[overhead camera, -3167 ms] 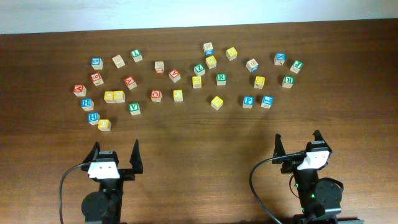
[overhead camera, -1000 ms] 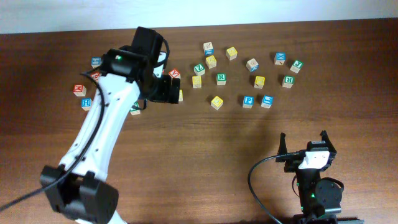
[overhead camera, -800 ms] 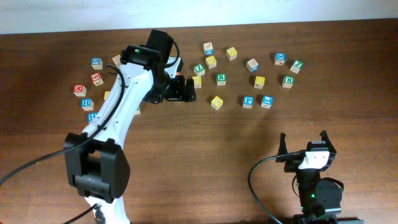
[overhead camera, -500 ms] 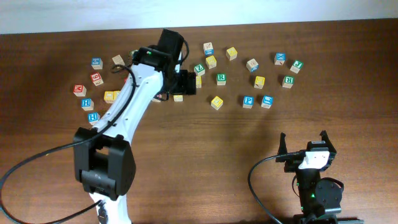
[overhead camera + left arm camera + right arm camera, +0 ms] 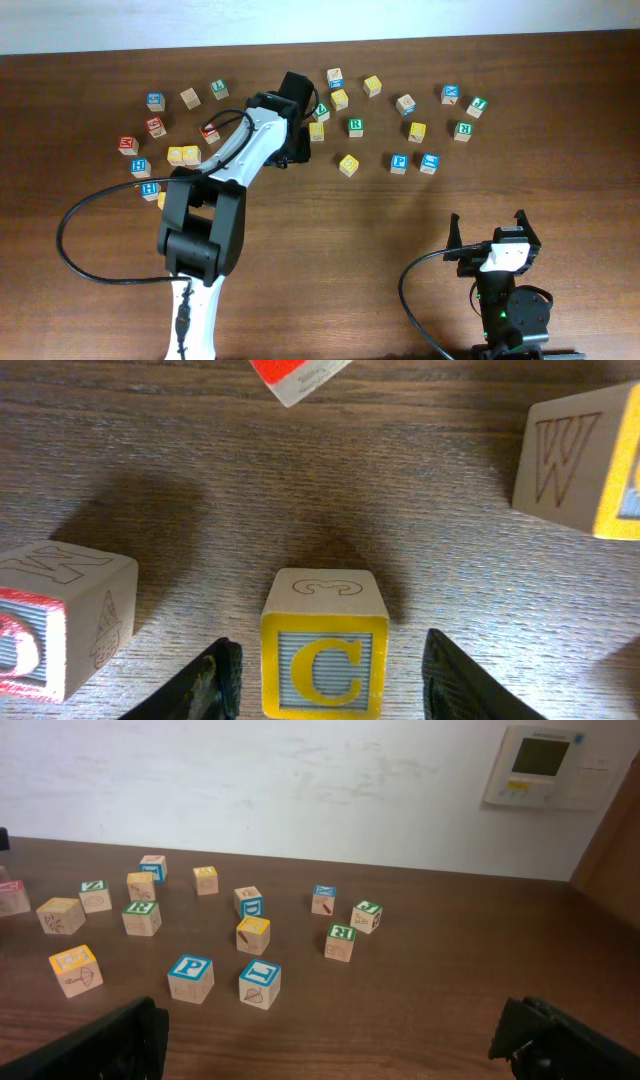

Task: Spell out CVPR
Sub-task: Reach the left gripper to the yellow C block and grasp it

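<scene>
A dark wooden table [image 5: 330,230] is backed by a white wall. The left gripper [image 5: 328,655] is closing, and the yellow-framed C block [image 5: 324,642] is seen standing between its fingers [image 5: 222,678], with gaps visible on both sides. A W block [image 5: 578,460] lies ahead to its right. The right gripper [image 5: 486,224] is held spread, with the P block [image 5: 399,163], R block [image 5: 356,127] and V block [image 5: 320,111] well ahead of it.

Brown wooden table [image 5: 330,250]: letter blocks [image 5: 399,163] scattered across far half, C block [image 5: 324,645] included.
</scene>
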`<state>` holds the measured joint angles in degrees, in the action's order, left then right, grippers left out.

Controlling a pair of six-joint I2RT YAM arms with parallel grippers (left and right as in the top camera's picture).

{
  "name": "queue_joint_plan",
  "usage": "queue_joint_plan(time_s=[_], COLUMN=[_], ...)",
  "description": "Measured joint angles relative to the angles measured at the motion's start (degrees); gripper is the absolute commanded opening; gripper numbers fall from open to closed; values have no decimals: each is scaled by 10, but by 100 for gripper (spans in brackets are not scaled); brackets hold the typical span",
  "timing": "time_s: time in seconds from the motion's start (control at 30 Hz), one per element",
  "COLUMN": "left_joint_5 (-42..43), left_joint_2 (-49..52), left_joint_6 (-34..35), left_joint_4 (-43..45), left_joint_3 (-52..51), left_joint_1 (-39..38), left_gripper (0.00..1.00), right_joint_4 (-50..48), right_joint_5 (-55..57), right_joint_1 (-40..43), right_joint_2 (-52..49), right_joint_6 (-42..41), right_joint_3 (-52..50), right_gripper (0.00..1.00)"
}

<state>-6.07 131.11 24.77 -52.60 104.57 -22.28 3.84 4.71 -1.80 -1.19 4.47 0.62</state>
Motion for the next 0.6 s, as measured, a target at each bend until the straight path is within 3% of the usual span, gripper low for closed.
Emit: queue_joint_plan(time_s=[0.07, 0.17, 0.23, 0.27, 0.5, 0.6], left_joint_5=[0, 0, 0, 0, -7, -3], left_joint_2=[7, 16, 16, 16, 16, 11], left_joint_6=[0, 2, 2, 2, 1, 1], left_joint_4=[3, 14, 16, 17, 13, -41], left_joint_3=[0, 1, 1, 1, 2, 4], left_joint_1=[0, 0, 0, -1, 0, 0], left_gripper=[52, 33, 28, 19, 20, 20], right_joint_4=[0, 0, 0, 0, 0, 0], right_joint_5=[0, 0, 0, 0, 0, 0], right_joint_1=[0, 0, 0, 0, 0, 0], right_joint_2=[0, 0, 0, 0, 0, 0], right_joint_6=[0, 0, 0, 0, 0, 0], right_joint_3=[0, 0, 0, 0, 0, 0], right_gripper=[98, 98, 98, 98, 98, 98])
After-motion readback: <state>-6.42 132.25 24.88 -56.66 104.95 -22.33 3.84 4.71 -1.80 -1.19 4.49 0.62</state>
